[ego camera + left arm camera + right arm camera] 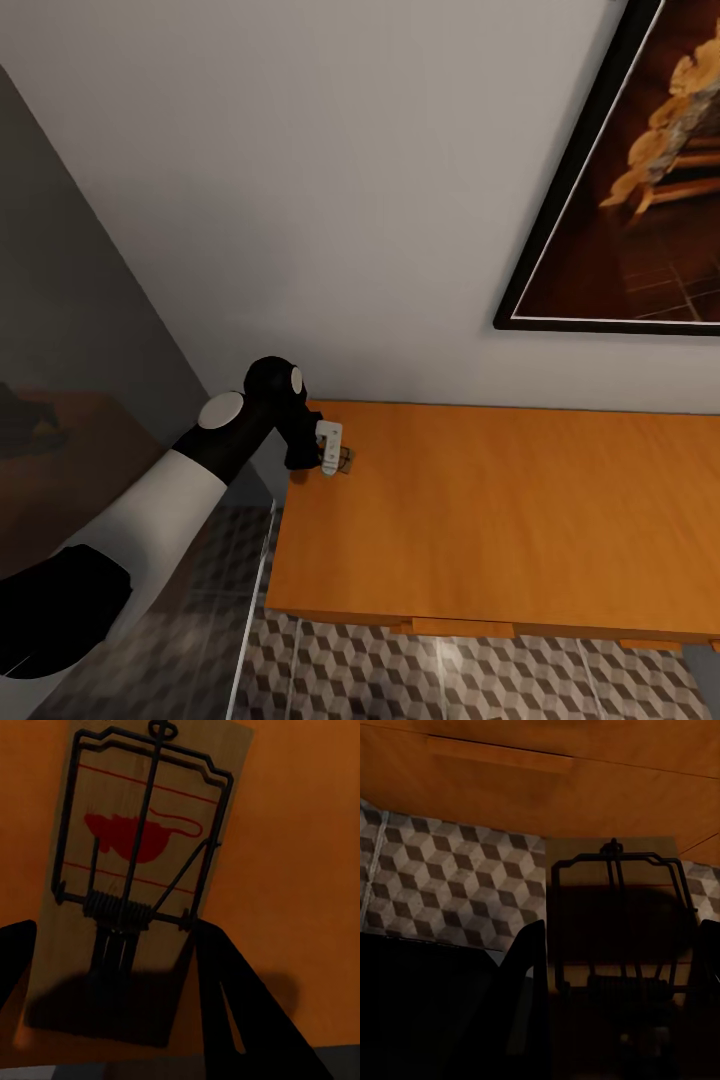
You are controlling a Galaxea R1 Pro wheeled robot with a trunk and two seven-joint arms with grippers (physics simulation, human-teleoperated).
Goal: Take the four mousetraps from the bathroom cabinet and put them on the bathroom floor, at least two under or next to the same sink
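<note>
A small flat brown wooden mousetrap [142, 862] with dark wire fittings and a red mouse print lies on the orange-brown wooden cabinet [500, 520], left of centre in the head view, the left gripper [112, 967] spread wide astride its near end. The right gripper [619, 967], low in its frame, seems closed on a second trap [619, 907], though shadow hides contact. Light, stiff and thin; pinch the long board edges, avoiding the sprung wire

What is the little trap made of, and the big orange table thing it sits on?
The mousetrap looks like a flat board of pale, matte wood with a red mouse printed on it. Its frame and coiled spring look like dark metal wire. The cabinet seems to be smooth orange-brown wood with faint grain, though that could be a veneer. The left pincer reaches down at the trap.
</note>
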